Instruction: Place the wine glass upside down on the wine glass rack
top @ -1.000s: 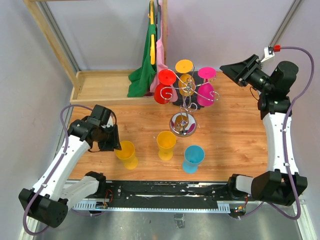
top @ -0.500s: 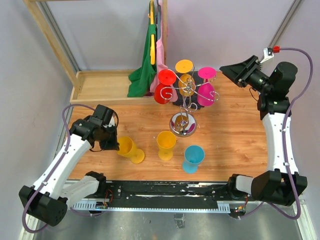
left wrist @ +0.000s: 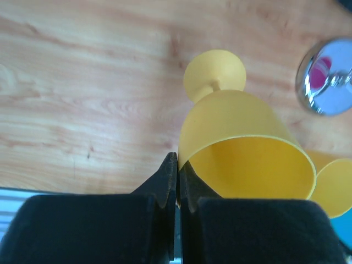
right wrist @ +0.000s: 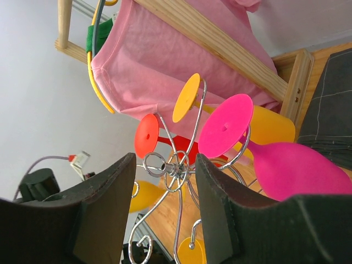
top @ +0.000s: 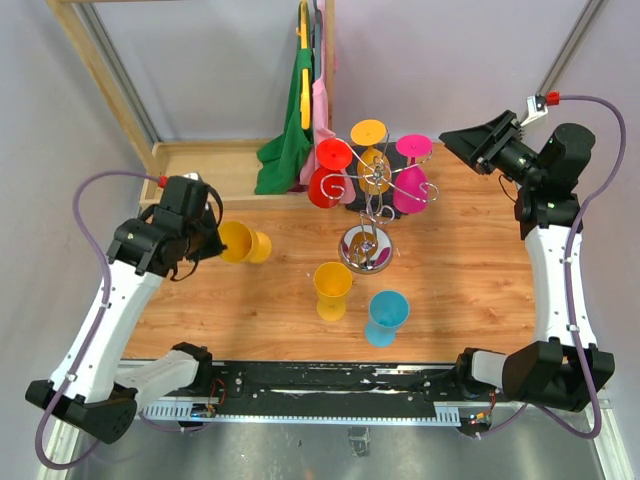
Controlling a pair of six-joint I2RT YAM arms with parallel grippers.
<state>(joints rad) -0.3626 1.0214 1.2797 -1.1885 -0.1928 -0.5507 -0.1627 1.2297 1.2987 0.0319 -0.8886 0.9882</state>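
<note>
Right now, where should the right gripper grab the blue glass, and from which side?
Probably the rim wall of the blue glass, one finger inside the bowl, coming from above on its right side. It stands upright, mouth open upward, stem hidden under the bowl, and a yellow glass stands close on its left.

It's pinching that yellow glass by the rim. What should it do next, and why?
Probably swing it right toward the wine glass rack, turning it foot-up: the left pincer holds the yellow glass by its rim, tilted sideways, well left of the rack.
</note>
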